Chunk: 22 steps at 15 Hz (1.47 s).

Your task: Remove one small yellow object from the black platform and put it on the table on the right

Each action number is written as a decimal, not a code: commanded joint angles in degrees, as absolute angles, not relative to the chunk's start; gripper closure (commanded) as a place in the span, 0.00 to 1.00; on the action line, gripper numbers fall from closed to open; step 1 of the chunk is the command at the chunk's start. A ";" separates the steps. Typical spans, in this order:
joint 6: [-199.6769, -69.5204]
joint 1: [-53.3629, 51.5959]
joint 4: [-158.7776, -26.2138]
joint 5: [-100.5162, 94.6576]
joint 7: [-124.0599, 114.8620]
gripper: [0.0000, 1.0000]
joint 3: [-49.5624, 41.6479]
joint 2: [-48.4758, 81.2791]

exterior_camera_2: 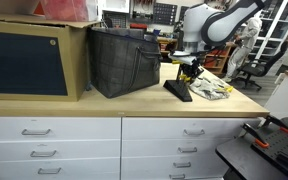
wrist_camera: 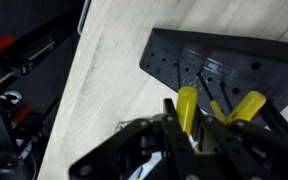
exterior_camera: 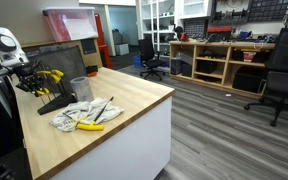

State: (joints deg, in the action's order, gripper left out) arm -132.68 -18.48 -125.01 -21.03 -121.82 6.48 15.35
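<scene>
At the left of the wrist view lay the bare wood of the table (wrist_camera: 104,70). To the right of it, the black platform (wrist_camera: 224,55) filled the sector from 12 to 3 o'clock. Two small yellow objects stood over the platform's near edge.

The nearer yellow handle (wrist_camera: 187,105) lay at 12 o'clock from the gripper (wrist_camera: 182,135). Its long axis ran along the 6-to-12 line, straight into the gap between the jaws. The second yellow handle (wrist_camera: 246,106) lay at 2 o'clock, outside the jaws and leaning toward 1 o'clock.

The jaws flanked the lower end of the nearer handle. They had closed on the handle.

In an exterior view, the gripper (exterior_camera: 31,78) hung at the table's left end, above the platform (exterior_camera: 54,102). A crumpled cloth (exterior_camera: 82,112) lay at 3 o'clock from the platform, with bare wood beyond it.

The coming move probably depended on that 12 o'clock alignment. A withdrawal along the handle's own axis seemed required before any travel rightward toward the open table.
</scene>
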 commanded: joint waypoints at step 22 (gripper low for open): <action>-121.96 -6.55 -148.06 -21.81 -112.88 0.96 8.23 -12.49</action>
State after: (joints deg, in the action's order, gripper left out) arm -123.51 -9.97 -147.43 -19.39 -113.58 8.55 -9.92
